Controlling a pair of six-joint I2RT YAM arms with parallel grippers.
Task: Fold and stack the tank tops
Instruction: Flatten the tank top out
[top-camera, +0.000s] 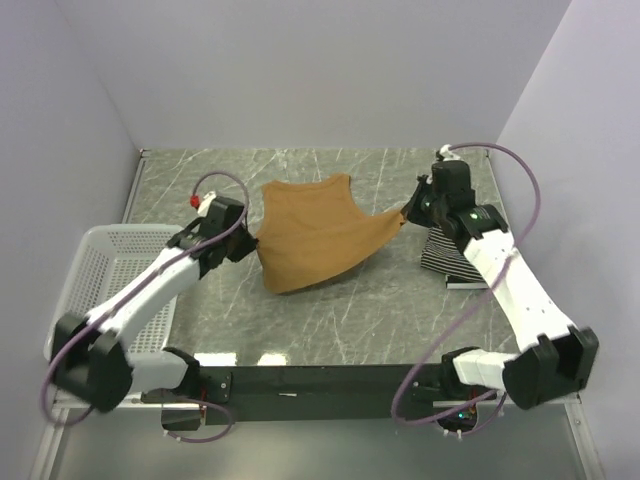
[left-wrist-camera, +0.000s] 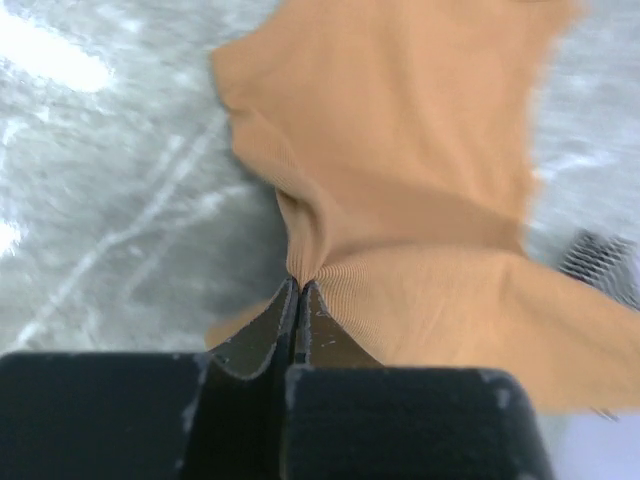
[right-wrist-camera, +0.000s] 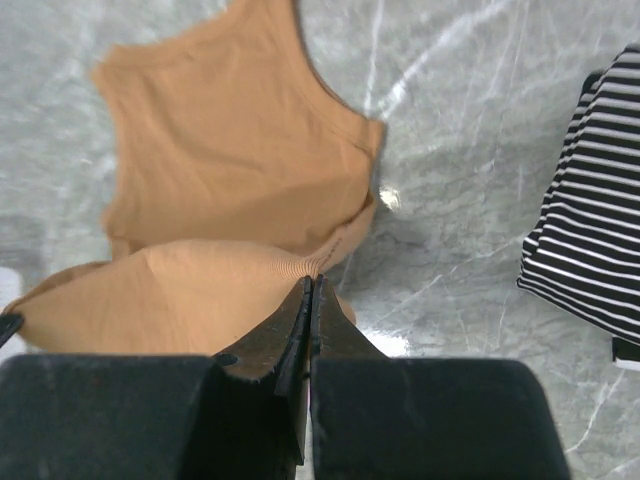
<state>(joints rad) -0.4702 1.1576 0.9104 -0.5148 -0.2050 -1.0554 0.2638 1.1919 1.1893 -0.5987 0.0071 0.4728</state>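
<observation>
A plain tan tank top (top-camera: 315, 235) lies in the middle of a grey marbled surface (top-camera: 330, 310), seen from above. Its neckline and 2 shoulder straps point toward the far wall. Its lower edge curves toward the near side.

2 robot arms reach in from the near edge, 1 on each side of the tan tank top. The left tool (top-camera: 245, 243) is at the top's left edge. Its 2 fingers are pressed together, with a fold of tan fabric pinched between the tips. In the left wrist view, the cloth gathers into creases right at that pinch.

The right tool (top-camera: 405, 215) is at the top's right edge. It is likewise clamped narrow on a corner of the cloth. The fabric is drawn out to a point toward each tool. In the right wrist view, a flap of fabric by the tips bulges up over the flat part of the top.

A folded black-and-white striped tank top (top-camera: 445, 262) lies on the surface just right of the tan tank top, partly under the right arm. It does not touch the tan tank top. Whether another garment lies beneath it cannot be told.

A white mesh basket (top-camera: 100, 270) sits well to the left of the tan tank top, partly under the left arm.
</observation>
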